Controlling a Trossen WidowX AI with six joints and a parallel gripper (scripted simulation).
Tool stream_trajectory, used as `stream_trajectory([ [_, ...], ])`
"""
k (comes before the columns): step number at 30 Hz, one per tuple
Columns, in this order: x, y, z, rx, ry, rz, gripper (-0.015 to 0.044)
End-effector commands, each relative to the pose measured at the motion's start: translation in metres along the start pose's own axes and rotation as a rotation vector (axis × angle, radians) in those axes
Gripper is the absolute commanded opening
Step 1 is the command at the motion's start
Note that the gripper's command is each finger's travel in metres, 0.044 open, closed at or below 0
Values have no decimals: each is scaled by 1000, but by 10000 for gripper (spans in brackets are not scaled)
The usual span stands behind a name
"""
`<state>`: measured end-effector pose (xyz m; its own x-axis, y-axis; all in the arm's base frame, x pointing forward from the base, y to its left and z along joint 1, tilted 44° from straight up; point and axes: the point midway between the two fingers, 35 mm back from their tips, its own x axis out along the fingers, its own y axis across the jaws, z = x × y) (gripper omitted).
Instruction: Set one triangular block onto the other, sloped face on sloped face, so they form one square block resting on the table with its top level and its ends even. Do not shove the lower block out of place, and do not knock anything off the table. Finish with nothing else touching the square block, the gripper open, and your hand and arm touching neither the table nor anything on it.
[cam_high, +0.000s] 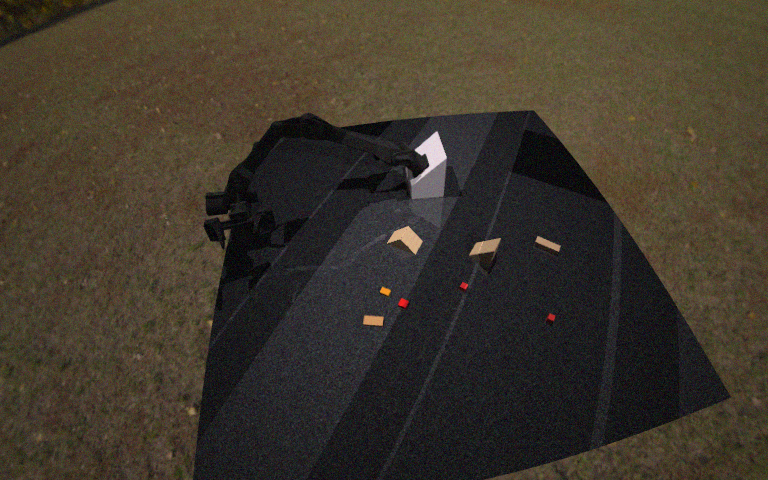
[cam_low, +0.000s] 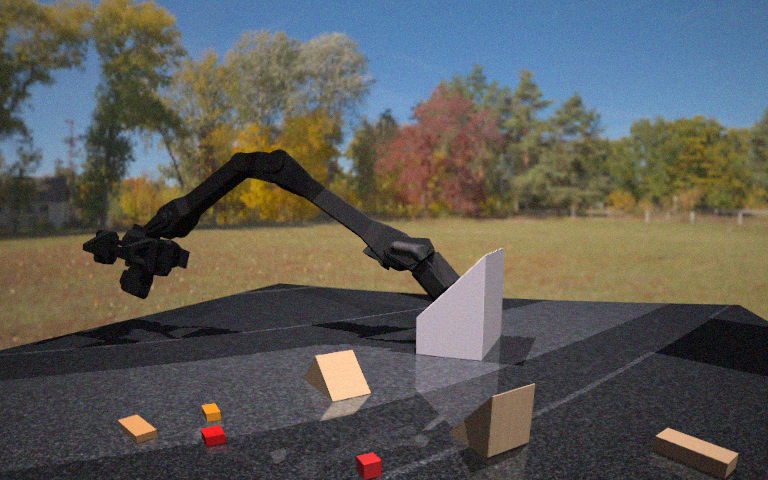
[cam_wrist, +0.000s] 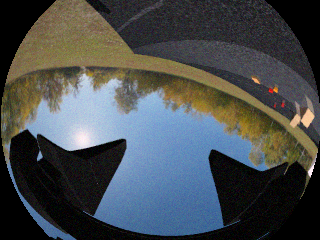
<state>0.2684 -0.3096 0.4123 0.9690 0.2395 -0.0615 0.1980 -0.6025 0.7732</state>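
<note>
The claw hangs out past the table's edge, up in the air, its jaws spread wide with only sky between them in the wrist view, so it is carrying nothing and touching nothing. The arm arches up and back from it to a base tucked behind the big white wedge, which stands upright on the dark table; that pose reads as a parked start, well clear of everything.

Off to the claw's side and lower down, both triangular blocks wait on the table, well apart from it and from each other. The nearer triangular block lies with a sloped face turned upward, which looks like the natural bottom half. The farther triangular block stands with a tall face upright, so I judge it the one to lift, turn and seat on that slope.

Scattered around them are distractors:
- a tan flat bar beyond the farther block
- a tan small slab and an orange cube closest to the claw's side
- red cubes, one of them lying between the two triangles' side of the table, so the reach in wants care not to nudge it
</note>
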Motion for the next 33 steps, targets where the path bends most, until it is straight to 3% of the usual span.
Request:
stream_trajectory([
  [1, 2, -1, 1, 0, -3, -3, 426],
  [10, 102, -91, 52, -55, -157, -278, 440],
  [19, 170, -234, 63, -264, -218, -773, 440],
  [26, 172, -352, 51, -572, -147, -1305, 440],
  [33, 130, -438, 30, -1027, 122, -1940, 440],
])
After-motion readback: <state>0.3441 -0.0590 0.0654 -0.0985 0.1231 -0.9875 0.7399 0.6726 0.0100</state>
